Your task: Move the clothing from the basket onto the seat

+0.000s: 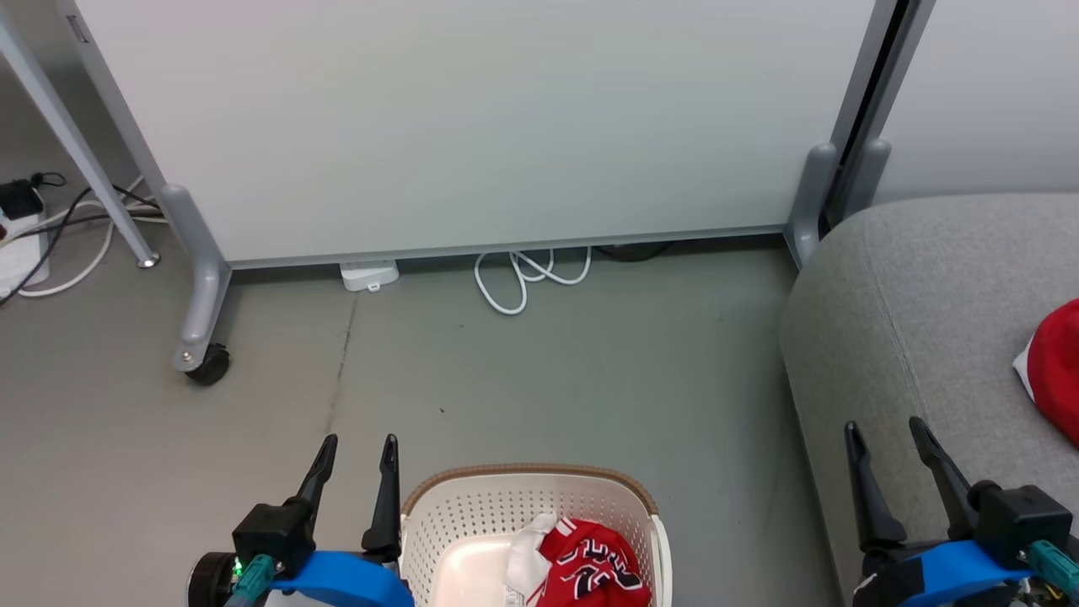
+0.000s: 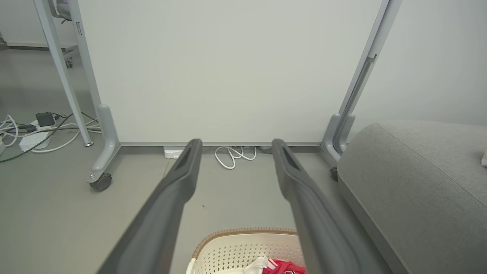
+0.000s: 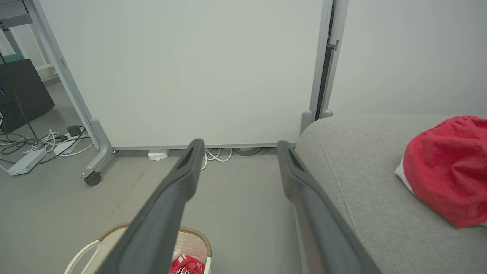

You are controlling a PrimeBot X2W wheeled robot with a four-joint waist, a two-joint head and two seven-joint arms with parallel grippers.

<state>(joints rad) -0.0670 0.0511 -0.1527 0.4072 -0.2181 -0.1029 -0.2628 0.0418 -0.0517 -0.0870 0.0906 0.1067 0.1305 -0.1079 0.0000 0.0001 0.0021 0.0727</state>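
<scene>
Both jaws stood spread apart and empty, the left gripper just left of the basket, the right gripper by the grey sofa. The red lettered jersey lay in the basket; farther off, the plain red garment rested on the grey sofa.

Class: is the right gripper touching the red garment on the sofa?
Apart. The head view shows bare sofa between the right gripper and the red garment.
</scene>
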